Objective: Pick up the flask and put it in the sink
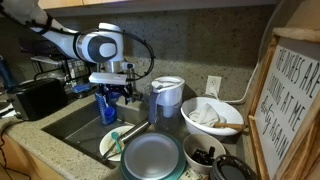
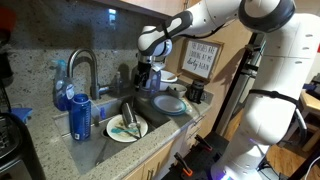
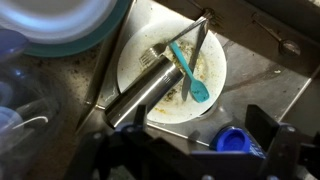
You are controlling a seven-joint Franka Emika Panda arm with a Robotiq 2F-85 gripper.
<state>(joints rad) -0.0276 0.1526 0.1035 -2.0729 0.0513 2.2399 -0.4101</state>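
Observation:
A blue flask with a blue cap (image 3: 232, 140) stands upright in the sink (image 3: 255, 75), beside a dirty white plate (image 3: 215, 60). It shows in both exterior views (image 1: 105, 108) (image 2: 80, 118). My gripper (image 3: 200, 112) hangs off to the side of it, toward the jug, open, with nothing between the fingers. The gripper also shows in both exterior views (image 1: 112, 93) (image 2: 143, 82). The plate holds a fork, a steel tumbler and a teal spatula (image 3: 188, 72).
A stack of teal plates (image 1: 152, 157) and a black mug (image 1: 200, 158) sit on the counter by the sink. A white bowl (image 1: 212, 117), a jug (image 1: 167, 95) and a framed sign (image 1: 295, 100) stand beyond. The faucet (image 2: 82, 70) rises at the sink's edge.

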